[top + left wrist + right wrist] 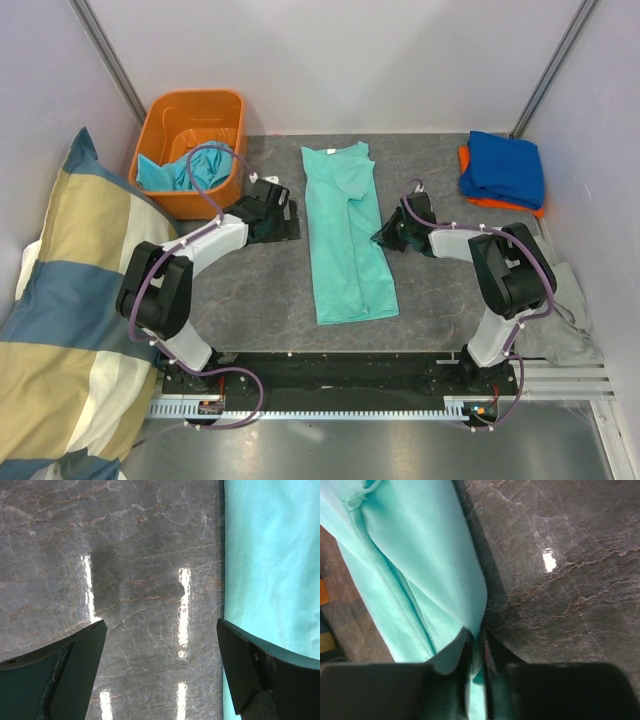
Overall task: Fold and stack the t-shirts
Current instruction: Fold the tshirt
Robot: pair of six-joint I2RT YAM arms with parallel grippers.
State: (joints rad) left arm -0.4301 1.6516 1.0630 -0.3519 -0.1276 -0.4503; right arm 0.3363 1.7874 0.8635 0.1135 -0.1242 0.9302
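Observation:
A mint-teal t-shirt (pixel 345 235) lies in the middle of the table as a long strip, folded lengthwise. My right gripper (pixel 385 238) is at the strip's right edge. In the right wrist view it (pixel 477 635) is shut on a fold of that shirt (pixel 420 555), with cloth showing in the narrow slit between the jaws. My left gripper (pixel 290 218) hovers just left of the shirt. Seen from the left wrist, it (pixel 161 625) is wide open over bare table, and the shirt's edge (pixel 270 555) runs past the right finger.
An orange bin (pixel 190 120) at the back left holds turquoise t-shirts (pixel 170 172). A folded royal blue t-shirt (pixel 505 165) lies on an orange one (pixel 500 203) at the back right. A striped pillow (pixel 60 300) fills the left side. A grey cloth (pixel 565 320) lies at the right.

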